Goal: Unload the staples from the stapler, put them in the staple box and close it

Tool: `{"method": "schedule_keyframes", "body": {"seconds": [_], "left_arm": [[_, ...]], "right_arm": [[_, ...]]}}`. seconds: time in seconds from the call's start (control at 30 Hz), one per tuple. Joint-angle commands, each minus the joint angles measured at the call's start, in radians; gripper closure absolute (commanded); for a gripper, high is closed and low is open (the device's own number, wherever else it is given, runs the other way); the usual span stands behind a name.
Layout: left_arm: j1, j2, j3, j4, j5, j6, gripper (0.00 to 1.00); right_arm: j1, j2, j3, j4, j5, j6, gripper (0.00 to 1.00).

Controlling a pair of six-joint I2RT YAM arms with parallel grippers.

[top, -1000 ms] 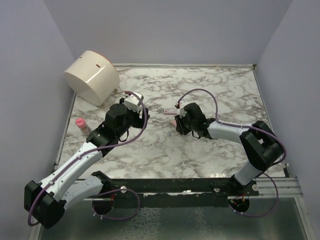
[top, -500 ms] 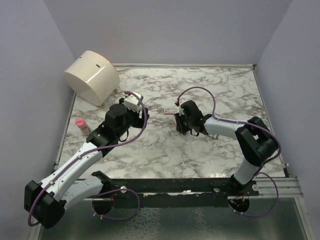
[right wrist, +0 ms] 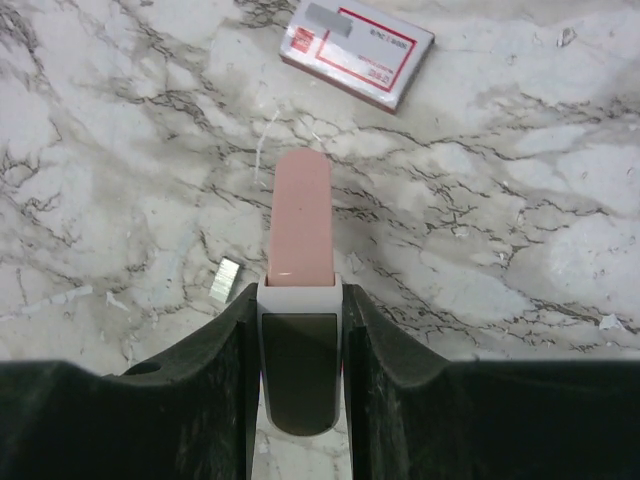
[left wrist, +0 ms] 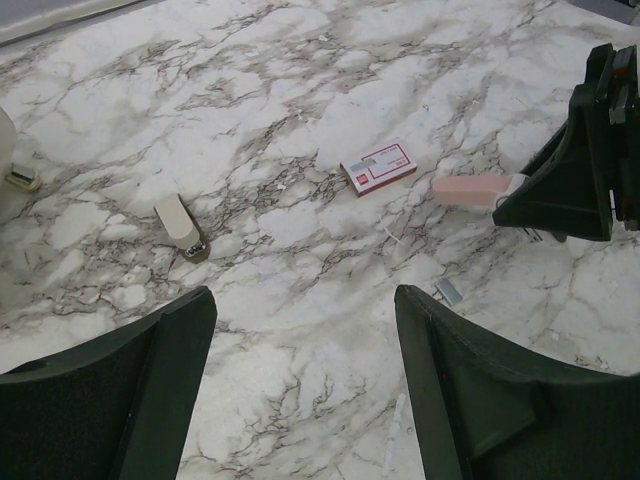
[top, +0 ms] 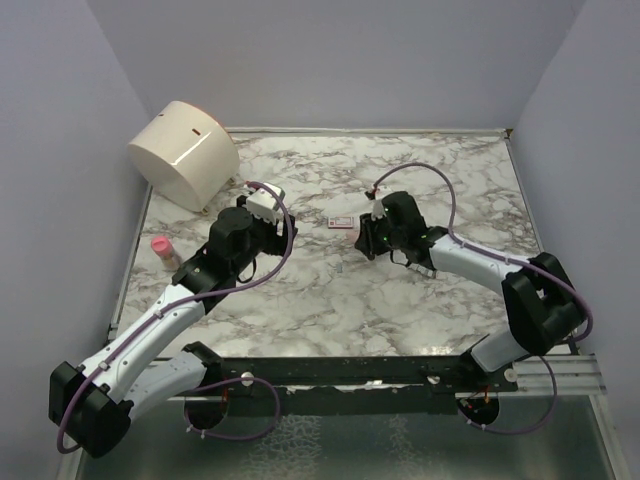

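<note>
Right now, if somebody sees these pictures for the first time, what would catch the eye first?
Most likely the pink stapler, clamped in the right gripper near the middle of the marble table. Next come the small red and white box lying just beyond the stapler's tip, and a short strip of staples loose on the table beside the gripper. The big cream drum at the far left corner also stands out.

The pink stapler (right wrist: pixel 302 215) is clamped by its white rear end in the right gripper (right wrist: pixel 300 300), its closed body pointing straight ahead. A small silver staple strip (right wrist: pixel 228 280) lies flat just left of the fingertips.
</note>
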Motion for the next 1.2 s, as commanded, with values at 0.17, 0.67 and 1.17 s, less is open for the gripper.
{"method": "schedule_keyframes", "body": {"seconds": [0.17,0.67,1.17], "left_arm": [[0.011,0.005,-0.014,0.054,0.173,-0.016,0.22],[0.01,0.1,-0.002,0.106,0.452,-0.072,0.16],[0.009,0.175,0.016,0.093,0.459,-0.368,0.14]], "right_arm": [[-0.264,-0.009,-0.204,0.371,-0.701,0.148,0.99],[-0.278,0.066,-0.118,0.495,-1.027,0.215,0.99],[-0.191,0.208,-0.181,1.074,-1.138,0.704,0.99]]}}
